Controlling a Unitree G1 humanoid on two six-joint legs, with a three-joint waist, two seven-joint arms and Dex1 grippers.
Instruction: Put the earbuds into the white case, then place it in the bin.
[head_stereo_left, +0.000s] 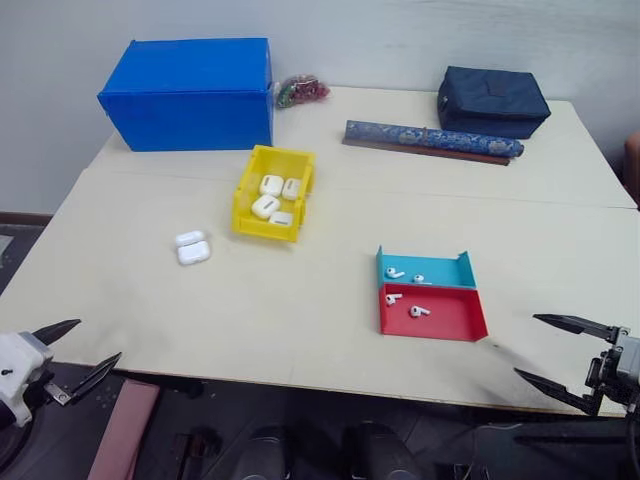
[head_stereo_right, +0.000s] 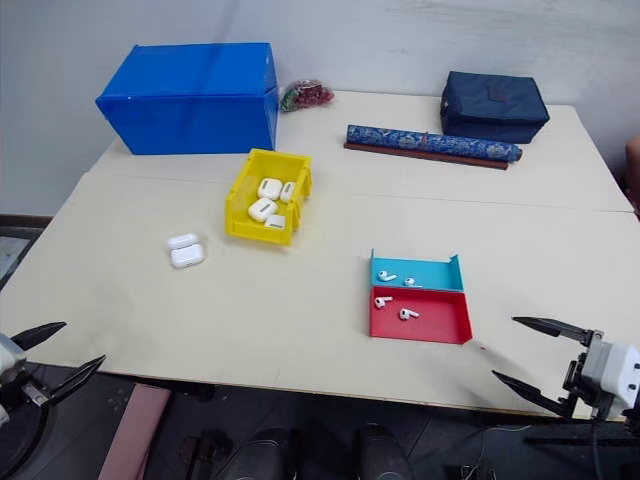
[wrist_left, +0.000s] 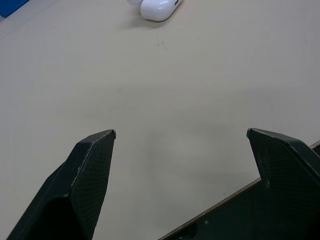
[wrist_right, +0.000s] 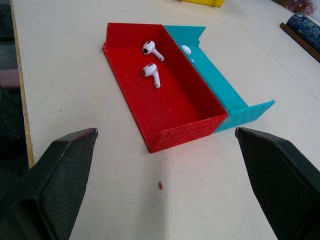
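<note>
Both tools, left (head_stereo_left: 70, 352) and right (head_stereo_left: 560, 350), spread apart, empty, lower corners; 2 tiny glossy white earbuds (wrist_right: 151, 62) await in shallow red tray (wrist_right: 172, 107); open white case (head_stereo_left: 192, 247) left-centre beside yellow plastic bin (head_stereo_left: 247, 215).

Bin (head_stereo_left: 250, 205) – yellow; earbuds (wrist_right: 151, 74) white; trays (wrist_right: 165, 112) red & teal.

open table (head_stereo_left: 300, 300) around trays (head_stereo_left: 430, 300), bin (head_stereo_left: 272, 192)

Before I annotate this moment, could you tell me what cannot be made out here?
- White case: cut off by the left wrist view's edge.
- Teal tray earbuds: partly hidden by the red tray wall, right wrist view.
- Cases in the bin: too small to tell lids.
</note>
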